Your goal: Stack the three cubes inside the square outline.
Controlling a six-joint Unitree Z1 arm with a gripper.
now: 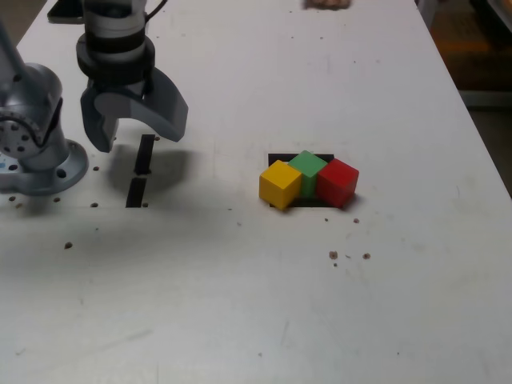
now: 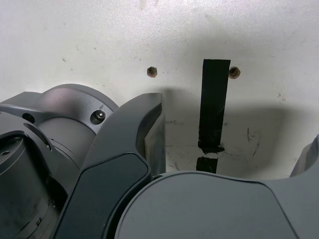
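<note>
We see tool (image 1: 132,136) wide, empty, hanging over two black tape strips (image 1: 142,170) near tabletop (image 1: 240,320) edge at exterior view's left. Yellow cube (image 1: 280,184), green cube (image 1: 307,170), red cube (image 1: 337,182) sit in touching row mid-tabletop, none stacked, covering most of square outline (image 1: 278,158). Yellow juts past outline. Cubes well apart from tool.

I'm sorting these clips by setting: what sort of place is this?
Probably a robotics lab bench: a grey arm's base sits on a white table marked with black tape strips, and three coloured cubes lie clustered on a taped square outline.
</note>
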